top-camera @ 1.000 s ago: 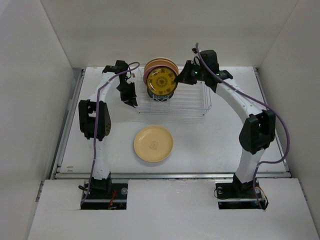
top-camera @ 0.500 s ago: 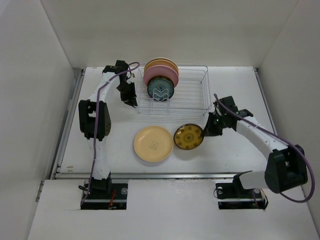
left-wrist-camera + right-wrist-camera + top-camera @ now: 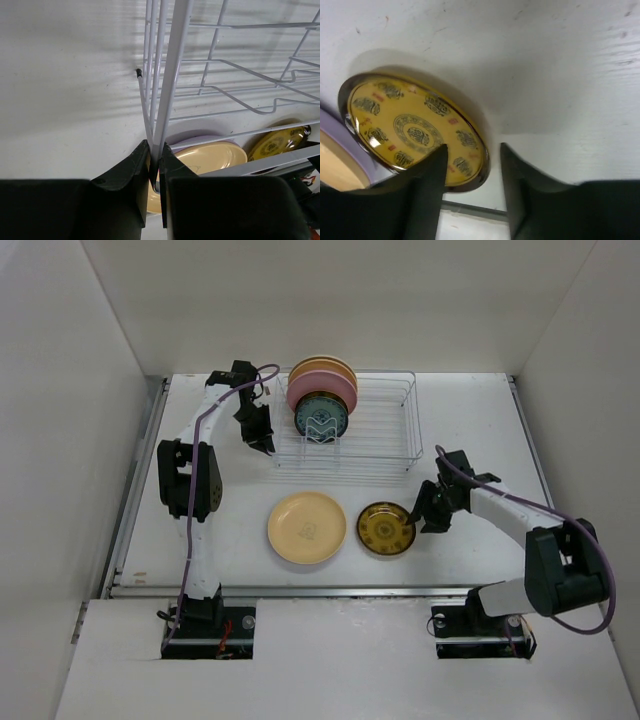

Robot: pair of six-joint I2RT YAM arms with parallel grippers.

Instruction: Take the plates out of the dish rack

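The dish rack stands at the back centre. A cream plate, a pink plate and a small dark plate stand upright at its left end. My left gripper is shut on the rack's left corner wire, seen close in the left wrist view. On the table in front lies a pale yellow plate with a lavender plate under it. Beside it lies a small dark plate with a gold centre. My right gripper is open at that plate's right rim.
White walls close in the table on three sides. A raised strip runs along the table's near edge, just in front of the laid-down plates. The right half of the rack holds no plates.
My right arm carried the gold-centred plate from the rack down to the table beside the yellow plate, laid it flat and opened its jaws. The left arm has not moved.
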